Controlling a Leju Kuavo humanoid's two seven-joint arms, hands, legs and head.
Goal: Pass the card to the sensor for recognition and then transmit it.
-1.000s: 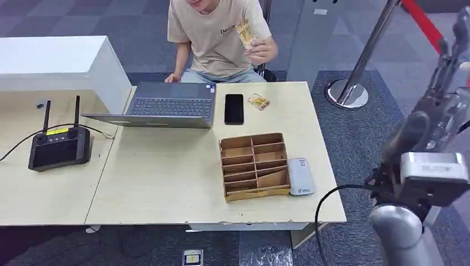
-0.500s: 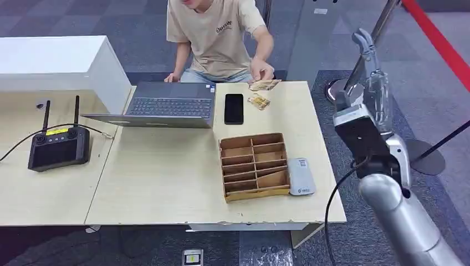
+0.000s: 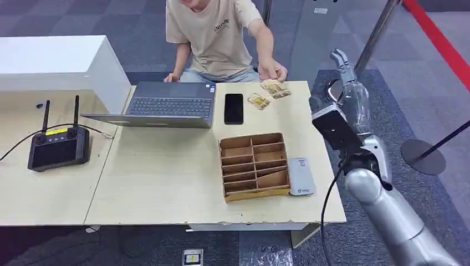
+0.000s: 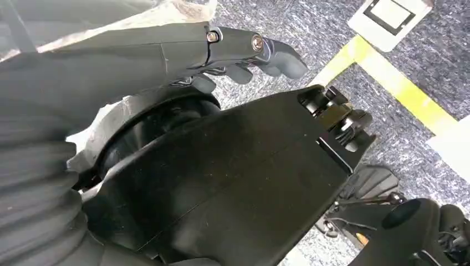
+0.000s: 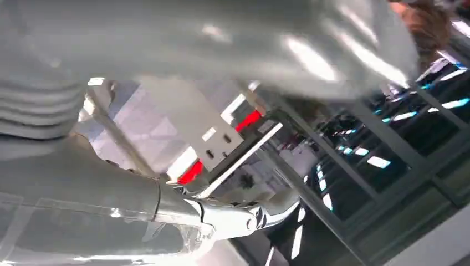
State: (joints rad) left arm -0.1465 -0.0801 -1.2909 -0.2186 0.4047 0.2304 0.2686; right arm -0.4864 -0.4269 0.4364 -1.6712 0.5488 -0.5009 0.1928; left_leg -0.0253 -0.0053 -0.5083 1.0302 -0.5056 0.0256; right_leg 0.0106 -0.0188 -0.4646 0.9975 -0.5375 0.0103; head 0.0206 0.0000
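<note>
Two small yellow card packets lie at the table's far edge: one (image 3: 275, 88) just under a person's hand (image 3: 272, 71), the other (image 3: 259, 101) beside a black phone (image 3: 234, 108). A flat white sensor device (image 3: 300, 176) lies to the right of a cardboard divider box (image 3: 255, 165). My right hand (image 3: 348, 83) is raised beyond the table's right edge, fingers pointing up and apart, holding nothing. It is apart from the cards and the sensor. My left hand (image 4: 244, 52) hangs down over the carpet, its dark fingers loosely bent around nothing.
An open laptop (image 3: 166, 105) sits in front of the seated person. A black remote controller (image 3: 59, 147) with antennas lies on the left table, and a white cabinet (image 3: 61, 64) stands behind it. A barrier post base (image 3: 345, 91) stands on the floor behind my right hand.
My right arm has swung in from the far right toward the table's right edge, hand still raised. The person has lowered a card packet from chest height onto the table.
</note>
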